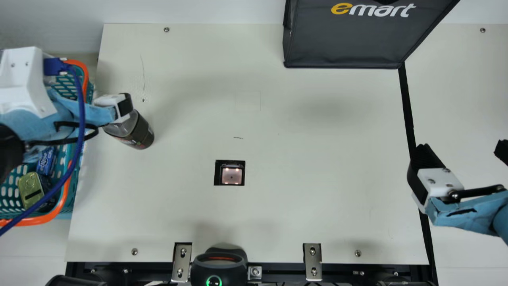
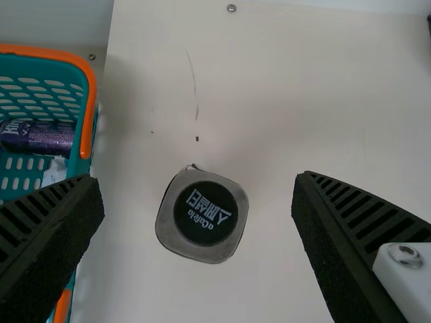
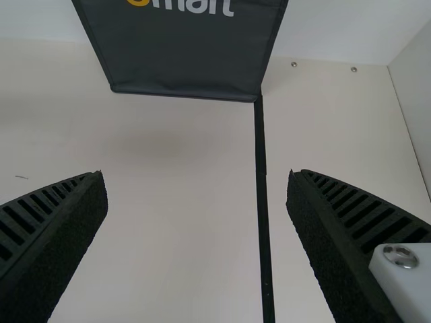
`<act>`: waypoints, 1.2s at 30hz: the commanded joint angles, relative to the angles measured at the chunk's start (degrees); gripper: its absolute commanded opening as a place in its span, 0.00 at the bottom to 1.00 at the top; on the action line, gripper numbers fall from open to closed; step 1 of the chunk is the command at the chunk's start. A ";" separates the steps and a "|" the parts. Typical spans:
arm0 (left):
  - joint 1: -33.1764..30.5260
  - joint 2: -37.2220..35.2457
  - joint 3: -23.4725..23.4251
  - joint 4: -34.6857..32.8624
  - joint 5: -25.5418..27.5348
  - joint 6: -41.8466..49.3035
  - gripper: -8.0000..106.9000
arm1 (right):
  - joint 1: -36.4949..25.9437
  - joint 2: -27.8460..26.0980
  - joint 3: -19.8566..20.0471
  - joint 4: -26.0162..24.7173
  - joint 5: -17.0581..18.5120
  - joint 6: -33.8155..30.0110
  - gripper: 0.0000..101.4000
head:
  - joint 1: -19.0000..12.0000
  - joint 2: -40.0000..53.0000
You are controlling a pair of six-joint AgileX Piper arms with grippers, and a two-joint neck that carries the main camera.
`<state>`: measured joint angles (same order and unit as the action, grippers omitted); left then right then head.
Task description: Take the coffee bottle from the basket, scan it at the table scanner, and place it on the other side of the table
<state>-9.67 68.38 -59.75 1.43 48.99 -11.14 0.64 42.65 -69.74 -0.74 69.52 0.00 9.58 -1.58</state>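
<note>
1. My left claw (image 2: 196, 180) is released, its fingers spread above the coffee bottle (image 1: 139, 134).
2. The bottle stands upright on the table (image 1: 325, 167), out of the basket (image 1: 49, 215) and just beside it. Its long axis rises toward that claw, so I'd close from above.
3. Farther off is the table scanner (image 1: 231, 175).
4. Well beyond, my right claw (image 3: 195, 175) is also unclenched.
</note>
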 commanded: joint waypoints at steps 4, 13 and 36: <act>-0.12 1.42 1.63 -0.08 -1.80 1.20 0.85 | 0.00 0.00 0.00 0.00 0.00 0.00 0.94 | -1.66 0.00; -0.01 2.97 4.90 0.23 -5.10 2.56 0.85 | 0.00 0.00 0.00 0.00 0.00 0.00 0.94 | -1.66 0.00; -2.27 3.05 5.62 4.02 -7.00 -1.17 0.00 | 0.00 0.00 0.00 0.00 0.13 0.00 0.94 | -1.66 0.00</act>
<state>-11.69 71.63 -53.89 5.02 41.62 -11.43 0.64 42.65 -69.74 -0.74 69.66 0.00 9.67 -1.58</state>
